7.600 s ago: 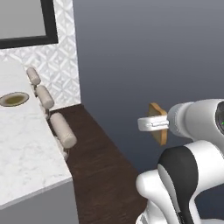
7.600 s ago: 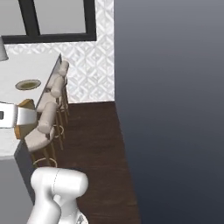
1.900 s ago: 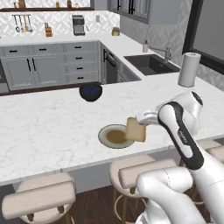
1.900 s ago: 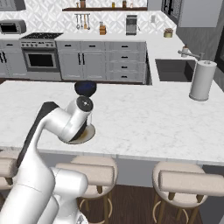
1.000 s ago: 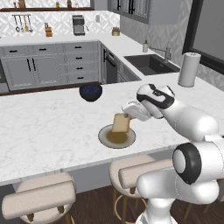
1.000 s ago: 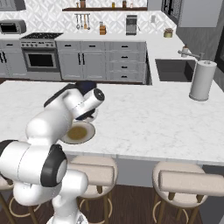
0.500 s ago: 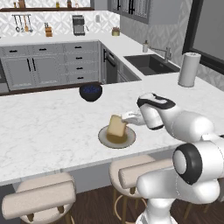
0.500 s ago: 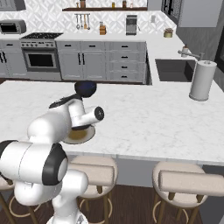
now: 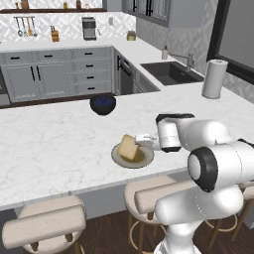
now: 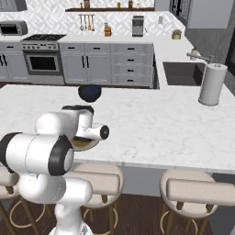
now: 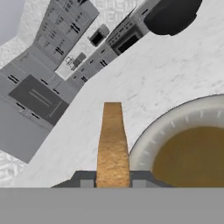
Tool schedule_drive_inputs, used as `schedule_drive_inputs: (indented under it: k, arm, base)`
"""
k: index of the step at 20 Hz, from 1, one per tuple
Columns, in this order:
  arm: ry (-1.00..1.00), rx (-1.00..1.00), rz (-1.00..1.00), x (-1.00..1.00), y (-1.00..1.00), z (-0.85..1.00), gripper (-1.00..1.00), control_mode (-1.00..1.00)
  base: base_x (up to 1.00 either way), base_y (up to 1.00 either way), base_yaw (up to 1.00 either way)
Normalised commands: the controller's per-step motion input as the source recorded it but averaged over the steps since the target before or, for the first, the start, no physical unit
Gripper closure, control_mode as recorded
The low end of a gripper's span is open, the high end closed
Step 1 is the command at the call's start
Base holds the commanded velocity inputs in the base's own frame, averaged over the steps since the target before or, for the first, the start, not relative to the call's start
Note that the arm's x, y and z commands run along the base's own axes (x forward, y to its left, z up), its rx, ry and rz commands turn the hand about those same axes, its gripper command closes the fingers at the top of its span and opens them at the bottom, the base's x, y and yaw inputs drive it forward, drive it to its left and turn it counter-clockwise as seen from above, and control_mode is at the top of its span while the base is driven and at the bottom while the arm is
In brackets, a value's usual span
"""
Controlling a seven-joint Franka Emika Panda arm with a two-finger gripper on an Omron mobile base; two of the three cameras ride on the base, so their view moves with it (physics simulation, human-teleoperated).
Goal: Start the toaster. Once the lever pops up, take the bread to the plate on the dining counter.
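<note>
My gripper (image 9: 141, 139) is shut on the bread (image 9: 129, 147), a golden-tan slice held tilted by its right edge. Its lower edge is over the left part of the plate (image 9: 144, 159), which lies on the dining counter (image 9: 59, 144); I cannot tell whether they touch. In the hand view the bread (image 11: 112, 135) stands edge-on between my fingertips (image 11: 86, 182), with the plate's grey-beige rim (image 11: 175, 119) and brown centre just to its right. From the right base view my arm covers most of the plate (image 10: 88, 144). The toaster oven is at the top left of that view.
A dark blue bowl (image 9: 103, 104) sits on the counter behind the plate. A paper towel roll (image 9: 214, 79) stands at the far right, near the sink (image 9: 171, 72). Padded stools (image 9: 47, 225) line the counter's near side.
The bread has come down a little and to the left over the plate, still gripped. The arm's elbow has folded closer to the counter edge.
</note>
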Motion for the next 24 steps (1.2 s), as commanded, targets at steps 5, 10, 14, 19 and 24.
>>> schedule_drive_inputs:
  k: [5,10,14,19,24]
  arm:
    - [-0.02,0.12,0.0,0.02,-0.02,-0.26,1.0,-1.0]
    - [-0.06,0.01,0.0,0.0,-0.15,-0.07,1.0,-1.0]
    - [-0.05,0.0,0.0,0.04,-0.21,0.0,1.0,-1.0]
    - [-0.03,-0.06,0.0,0.0,-0.04,0.0,1.0,-1.0]
    - [0.0,-0.09,0.0,0.17,0.0,-0.11,1.0,-1.0]
  base:
    - [0.0,0.0,0.0]
    - [0.0,0.0,0.0]
    - [0.0,0.0,0.0]
    - [0.0,0.0,0.0]
    - [0.0,0.0,0.0]
